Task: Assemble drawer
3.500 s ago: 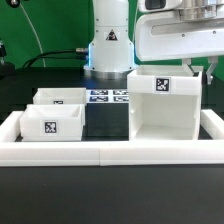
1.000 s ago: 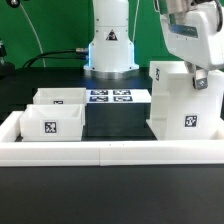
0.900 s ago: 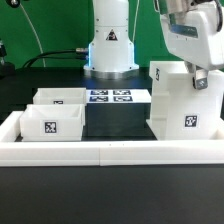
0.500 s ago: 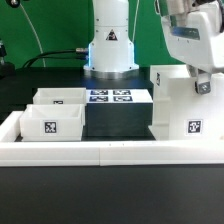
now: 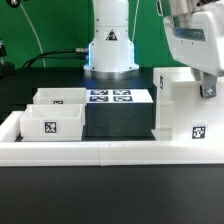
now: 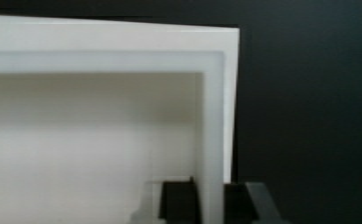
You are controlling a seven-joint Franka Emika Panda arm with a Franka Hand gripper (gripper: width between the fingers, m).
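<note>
In the exterior view, with the middle of the black table [image 5: 115,118] as the dial's centre, the shell [image 5: 183,108] of the drawer stands upright at about 3 o'clock, close behind the low white wall [image 5: 100,152] that borders the table. One face, bearing a square tag [image 5: 199,132], is turned toward the camera. The gripper [image 5: 208,90] comes down from the arm [image 5: 195,35] at 1 o'clock and meets the shell at its upper edge. In the wrist view the gripper [image 6: 213,196] has its two dark fingers [image 6: 181,197] on either side of a thin white wall of the shell [image 6: 107,120], and the jaws stand pressed against that wall, clamped on it. The two open-top trays sit well apart from the shell at about 9 o'clock. The front tray [image 5: 50,122] shows its tag toward the camera and lies just inside the low wall. The back tray [image 5: 60,97] is directly behind it, and the two look to be touching. The marker board [image 5: 110,97] lies flat at 12 o'clock, in front of the arm's white base [image 5: 110,50].
</note>
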